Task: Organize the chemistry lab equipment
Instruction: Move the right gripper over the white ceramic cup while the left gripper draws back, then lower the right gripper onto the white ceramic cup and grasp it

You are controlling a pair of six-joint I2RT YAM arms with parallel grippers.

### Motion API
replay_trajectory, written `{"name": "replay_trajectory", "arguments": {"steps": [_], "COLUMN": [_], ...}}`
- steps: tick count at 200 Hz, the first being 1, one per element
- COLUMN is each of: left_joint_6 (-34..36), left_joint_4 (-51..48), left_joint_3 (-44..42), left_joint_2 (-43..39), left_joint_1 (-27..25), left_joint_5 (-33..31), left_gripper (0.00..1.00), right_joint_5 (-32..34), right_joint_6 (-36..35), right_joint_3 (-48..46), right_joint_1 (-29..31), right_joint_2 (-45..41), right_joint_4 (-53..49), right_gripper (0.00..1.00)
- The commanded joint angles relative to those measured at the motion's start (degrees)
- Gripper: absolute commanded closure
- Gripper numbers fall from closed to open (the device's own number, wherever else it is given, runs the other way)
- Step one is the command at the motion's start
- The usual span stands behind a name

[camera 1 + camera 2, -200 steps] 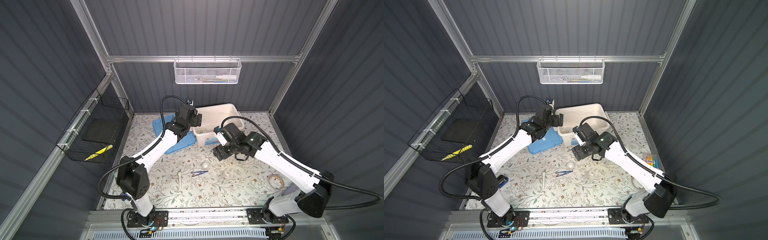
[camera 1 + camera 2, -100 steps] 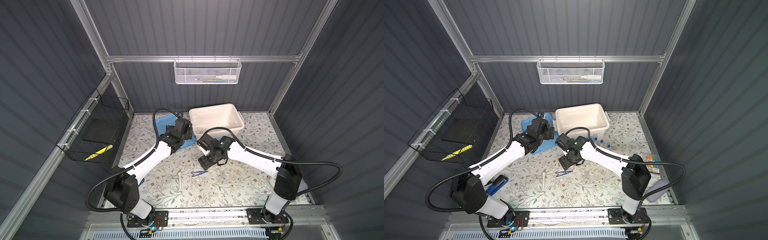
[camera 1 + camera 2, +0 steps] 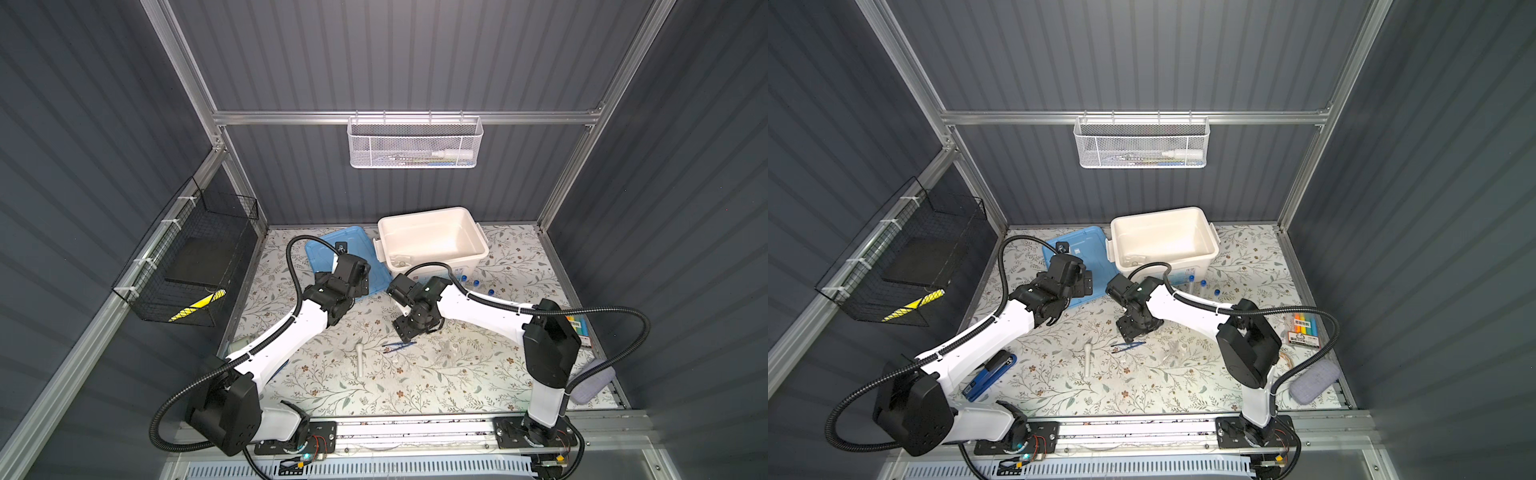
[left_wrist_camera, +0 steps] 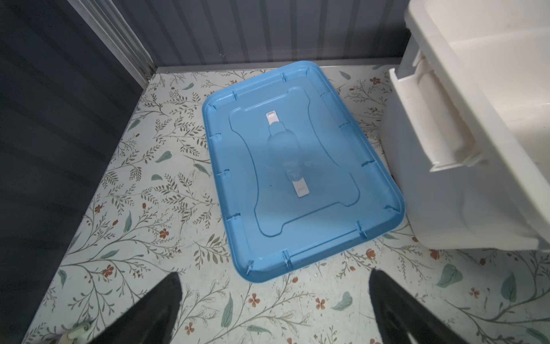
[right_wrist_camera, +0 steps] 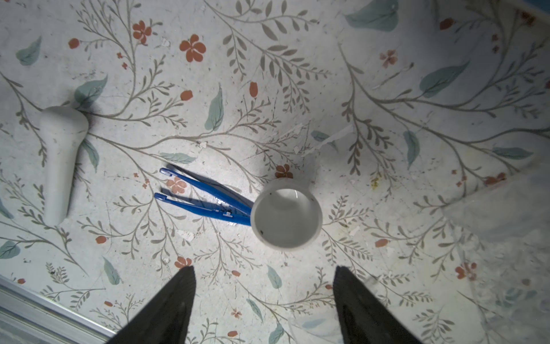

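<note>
Right wrist: round white bowl (image 5: 286,214), upright.

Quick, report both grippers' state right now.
Left gripper: open, holding nothing, facing the blue lid.
Right gripper: open, holding nothing, with the small white bowl just ahead of its fingers.

Table covering (image 5: 327,74): off-white, printed with grey-green vines, teal leaves and rust-red flowers; tweezers (image 5: 205,202), just ahead of the right gripper (image 5: 263,269): deep blue; small bowl (image 5: 287,214) touching them: plain white; pestle (image 5: 61,160): matt white; gripper fingers (image 5: 172,306): black; lid (image 4: 297,169) ahead of the left gripper (image 4: 275,272): sky blue, white tabs; bin (image 4: 446,193) beside it: cream-white; test tubes (image 3: 476,283): clear, blue caps; stapler (image 3: 988,374): blue and black; marker pack (image 3: 1304,328): orange, yellow, green, blue.
</note>
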Motion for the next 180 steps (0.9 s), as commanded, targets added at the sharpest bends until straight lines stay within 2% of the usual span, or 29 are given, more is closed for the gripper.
{"name": "replay_trajectory", "arguments": {"steps": [1, 180], "left_joint_6": [-2.51, -3.77], "left_joint_4": [-1.54, -2.99], "left_joint_3": [-1.31, -3.65], "left_joint_2": [-1.79, -3.07], "left_joint_1": [0.31, 0.41], "left_joint_5": [-0.74, -0.83], "left_gripper": [0.0, 0.0], "right_joint_5": [-0.34, -1.61], "right_joint_6": [2.14, 2.38], "right_joint_3": [0.63, 0.89], "right_joint_1": [-0.04, -2.88], "right_joint_2": [1.18, 5.58], "right_joint_4": [-0.24, 0.54], "right_gripper": [0.27, 0.32]}}
